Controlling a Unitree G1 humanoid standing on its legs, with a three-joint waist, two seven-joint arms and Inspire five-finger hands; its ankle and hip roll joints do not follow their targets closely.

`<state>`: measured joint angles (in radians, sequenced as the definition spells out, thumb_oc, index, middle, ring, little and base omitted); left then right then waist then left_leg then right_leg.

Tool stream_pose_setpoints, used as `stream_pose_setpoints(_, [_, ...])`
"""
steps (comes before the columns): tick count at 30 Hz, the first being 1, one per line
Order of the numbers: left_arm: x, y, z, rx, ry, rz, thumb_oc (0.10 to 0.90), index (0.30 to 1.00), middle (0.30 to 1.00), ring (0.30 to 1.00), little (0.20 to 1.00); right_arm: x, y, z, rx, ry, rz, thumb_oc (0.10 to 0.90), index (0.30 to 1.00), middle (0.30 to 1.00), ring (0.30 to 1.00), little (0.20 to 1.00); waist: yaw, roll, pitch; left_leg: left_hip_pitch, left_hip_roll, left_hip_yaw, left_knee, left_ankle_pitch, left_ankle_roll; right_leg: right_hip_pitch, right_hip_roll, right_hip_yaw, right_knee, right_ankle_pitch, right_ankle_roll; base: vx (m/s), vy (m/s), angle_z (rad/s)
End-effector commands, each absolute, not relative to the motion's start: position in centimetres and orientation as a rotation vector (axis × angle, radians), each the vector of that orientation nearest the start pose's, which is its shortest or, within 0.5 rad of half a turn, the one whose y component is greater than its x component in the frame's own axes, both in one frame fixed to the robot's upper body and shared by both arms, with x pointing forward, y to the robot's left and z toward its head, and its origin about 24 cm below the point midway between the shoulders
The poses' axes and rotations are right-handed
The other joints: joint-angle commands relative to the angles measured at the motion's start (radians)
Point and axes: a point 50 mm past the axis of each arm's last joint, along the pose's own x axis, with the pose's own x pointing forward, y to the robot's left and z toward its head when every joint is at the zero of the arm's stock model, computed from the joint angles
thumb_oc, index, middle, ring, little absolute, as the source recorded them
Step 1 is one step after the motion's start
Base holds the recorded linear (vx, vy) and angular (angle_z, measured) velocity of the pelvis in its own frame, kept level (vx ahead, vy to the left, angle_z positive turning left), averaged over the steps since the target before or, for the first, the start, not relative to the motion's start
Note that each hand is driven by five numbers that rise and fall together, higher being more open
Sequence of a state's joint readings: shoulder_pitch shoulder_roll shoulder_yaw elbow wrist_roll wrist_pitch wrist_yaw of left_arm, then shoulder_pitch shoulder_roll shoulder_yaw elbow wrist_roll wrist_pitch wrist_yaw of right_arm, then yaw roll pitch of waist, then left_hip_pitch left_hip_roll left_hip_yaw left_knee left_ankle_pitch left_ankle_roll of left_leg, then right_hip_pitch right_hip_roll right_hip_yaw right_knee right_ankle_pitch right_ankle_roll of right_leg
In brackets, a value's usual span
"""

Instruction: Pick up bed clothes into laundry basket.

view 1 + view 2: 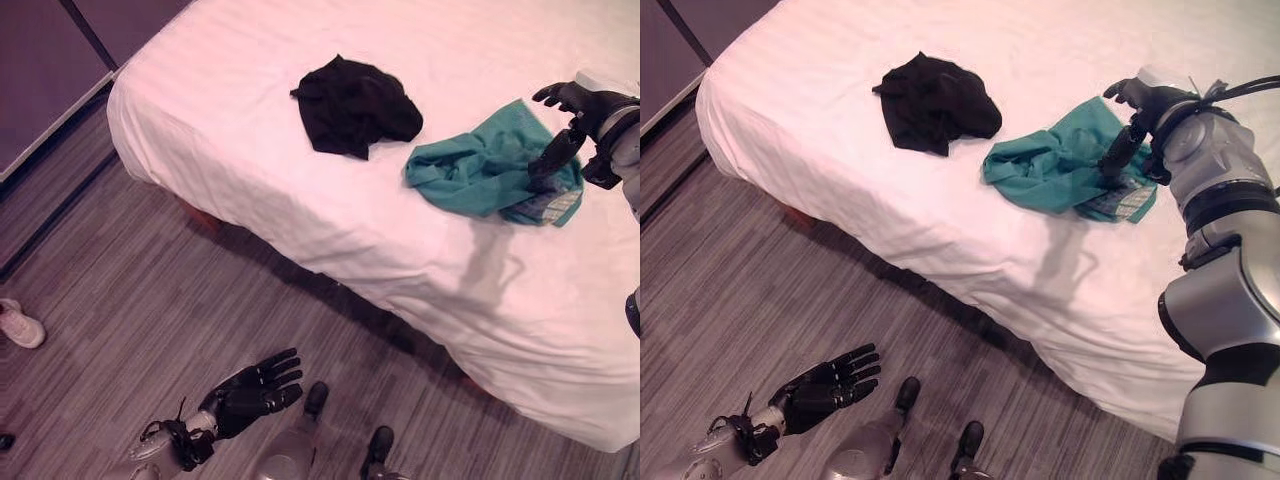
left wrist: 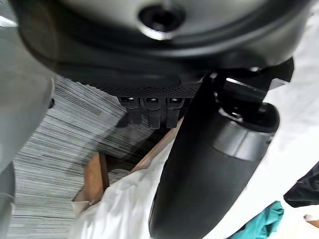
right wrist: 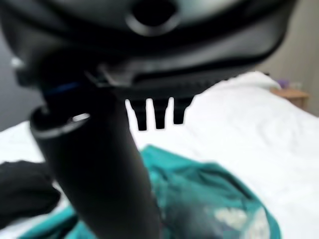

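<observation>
On the white-sheeted bed (image 1: pixel 300 200), the right hand (image 1: pixel 578 108) hangs spread, thumb touching the crumpled teal garment (image 1: pixel 478 170) beside a black one (image 1: pixel 352 104); the left hand (image 1: pixel 250 390) is spread over the floor.

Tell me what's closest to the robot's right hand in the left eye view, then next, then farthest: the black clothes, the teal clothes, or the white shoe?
1. Teal clothes: on the bed, right under the right hand.
2. Black clothes: on the bed, further to the robot's left.
3. White shoe: on the floor, far off at the left edge.
</observation>
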<state>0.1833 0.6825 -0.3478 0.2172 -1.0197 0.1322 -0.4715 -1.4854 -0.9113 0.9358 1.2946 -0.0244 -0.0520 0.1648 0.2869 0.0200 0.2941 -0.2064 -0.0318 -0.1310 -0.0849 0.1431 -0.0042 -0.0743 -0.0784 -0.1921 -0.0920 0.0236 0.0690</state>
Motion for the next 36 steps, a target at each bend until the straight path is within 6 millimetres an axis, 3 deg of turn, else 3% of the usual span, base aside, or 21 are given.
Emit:
stream_pose_setpoints(1, [17.6,20.9,-1.1,-0.494,0.485,-0.573,0.8,0.9,0.9,0.9,0.9,36.3,-32.8,37.9,-1.252,-0.065,-0.458,0.8,0.9,0.9,0.9,0.9,-0.008,-0.012,0.0,-0.019,-0.029,-0.045,-0.002,0.01,-0.001,-0.01,-0.005,0.004,0.005,0.072,0.012,-0.07,0.0,0.03])
stream_pose_setpoints(4, [17.6,20.8,-0.9,-0.495,0.469,-0.561,0.8,0.9,0.9,0.9,0.9,36.3,-33.8,36.4,-1.188,-0.035,-0.467,0.8,0.9,0.9,0.9,0.9,-0.005,0.014,0.033,-0.043,-0.031,-0.047,-0.002,0.019,0.0,-0.033,-0.009,0.005,0.005,0.076,0.01,-0.06,0.005,0.01])
stream_pose_setpoints(8, [17.7,20.6,-0.7,-0.501,0.44,-0.552,0.8,0.9,0.9,0.9,0.9,35.6,-36.9,32.5,-1.041,0.071,-0.512,0.8,0.9,0.9,0.9,0.9,0.009,0.049,0.068,-0.083,-0.036,-0.05,0.003,0.031,0.002,-0.072,-0.013,0.004,0.009,0.079,0.008,-0.05,0.012,0.06])
stream_pose_setpoints(9, [17.7,20.6,-0.7,-0.499,0.441,-0.552,0.8,0.9,0.9,0.9,0.9,35.6,-36.9,32.4,-1.039,0.073,-0.511,0.8,0.9,0.9,0.9,0.9,0.01,0.048,0.066,-0.084,-0.036,-0.05,0.003,0.031,0.002,-0.073,-0.013,0.004,0.009,0.079,0.008,-0.01,0.007,0.05])
stream_pose_setpoints(10, [17.8,20.6,-0.7,-0.505,0.438,-0.543,0.8,0.9,0.9,0.9,0.9,35.5,-37.5,30.9,-1.023,0.12,-0.501,0.8,0.9,0.9,0.9,0.9,0.011,0.054,0.069,-0.088,-0.037,-0.054,0.001,0.034,0.001,-0.076,-0.013,0.001,0.007,0.079,0.009,0.01,-0.003,0.05])
stream_pose_setpoints(11, [17.8,20.6,-0.7,-0.504,0.433,-0.541,0.8,0.9,0.9,0.9,0.9,35.4,-37.8,30.4,-1.014,0.139,-0.494,0.569,0.554,0.554,0.554,0.554,0.011,0.054,0.069,-0.087,-0.038,-0.055,-0.001,0.034,0.001,-0.075,-0.012,0.0,0.005,0.077,0.009,0.01,-0.003,0.06])
stream_pose_setpoints(12, [17.8,20.6,-0.7,-0.504,0.433,-0.541,0.8,0.9,0.9,0.9,0.9,35.4,-37.8,30.4,-1.013,0.14,-0.493,0.4,0.3,0.3,0.3,0.3,0.011,0.054,0.068,-0.087,-0.038,-0.056,-0.001,0.034,0.001,-0.075,-0.012,0.0,0.005,0.077,0.009,0.01,0.0,0.06])
stream_pose_setpoints(20, [18.4,21.0,-0.5,-0.521,0.39,-0.493,0.8,0.9,0.9,0.9,0.9,34.7,-39.0,27.9,-0.965,0.171,-0.492,0.4,0.3,0.3,0.3,0.3,-0.008,0.043,0.063,-0.055,-0.039,-0.064,-0.001,0.024,0.003,-0.044,-0.012,-0.008,0.005,0.062,0.007,0.0,0.007,0.04])
stream_pose_setpoints(25, [19.6,24.3,1.2,-0.535,0.231,-0.29,0.8,0.9,0.9,0.9,0.9,34.8,-38.1,23.7,-0.965,0.143,-0.375,0.4,0.3,0.3,0.3,0.3,-0.029,0.043,0.058,-0.033,-0.039,-0.069,-0.002,0.023,0.0,-0.022,-0.012,-0.016,0.01,0.056,0.004,0.0,-0.004,0.08])
stream_pose_setpoints(30, [21.0,30.0,6.9,-0.463,-0.104,-0.084,0.8,0.9,0.9,0.9,0.9,31.9,-36.9,16.0,-0.75,0.09,-0.277,0.4,0.3,0.3,0.3,0.3,-0.065,0.054,0.039,0.003,-0.035,-0.07,-0.002,0.015,-0.007,0.013,-0.007,-0.024,0.019,0.038,-0.003,0.0,-0.002,0.0])
stream_pose_setpoints(31, [21.0,30.0,6.9,-0.463,-0.103,-0.085,0.8,0.9,0.9,0.9,0.9,31.9,-36.9,16.0,-0.749,0.091,-0.278,0.4,0.3,0.3,0.3,0.3,-0.063,0.053,0.038,0.002,-0.035,-0.07,-0.002,0.015,-0.007,0.012,-0.007,-0.023,0.019,0.038,-0.003,0.04,-0.018,-0.03])
stream_pose_setpoints(32, [21.6,32.0,10.2,-0.39,-0.254,-0.007,0.8,0.9,0.9,0.9,0.9,30.1,-36.7,13.9,-0.692,0.086,-0.256,0.4,0.3,0.3,0.3,0.3,-0.087,0.056,0.023,0.021,-0.03,-0.064,-0.002,0.011,-0.011,0.03,-0.004,-0.021,0.023,0.029,-0.007,0.09,-0.067,-0.06])
stream_pose_setpoints(33, [22.2,34.1,15.0,-0.315,-0.477,0.099,0.8,0.9,0.9,0.9,0.9,27.4,-36.9,11.2,-0.619,0.116,-0.262,0.4,0.3,0.3,0.3,0.3,-0.122,0.053,-0.011,0.054,-0.02,-0.059,-0.002,0.003,-0.017,0.063,0.001,-0.022,0.032,0.007,-0.015,0.11,-0.103,0.07])
stream_pose_setpoints(35, [22.6,34.8,16.1,-0.293,-0.526,0.145,0.8,0.9,0.9,0.9,0.9,26.6,-36.9,10.0,-0.58,0.135,-0.266,0.4,0.3,0.3,0.3,0.3,-0.131,0.048,-0.021,0.068,-0.014,-0.056,-0.002,-0.002,-0.02,0.077,0.004,-0.021,0.036,-0.002,-0.018,0.07,-0.098,0.05])
stream_pose_setpoints(36, [23.2,36.1,19.4,-0.205,-0.634,0.237,0.8,0.9,0.9,0.9,0.9,25.1,-36.1,8.4,-0.544,0.159,-0.233,0.4,0.3,0.3,0.3,0.3,-0.17,0.038,-0.045,0.099,0.004,-0.039,-0.001,-0.013,-0.024,0.099,0.012,-0.005,0.048,-0.02,-0.026,0.05,-0.071,-0.11])
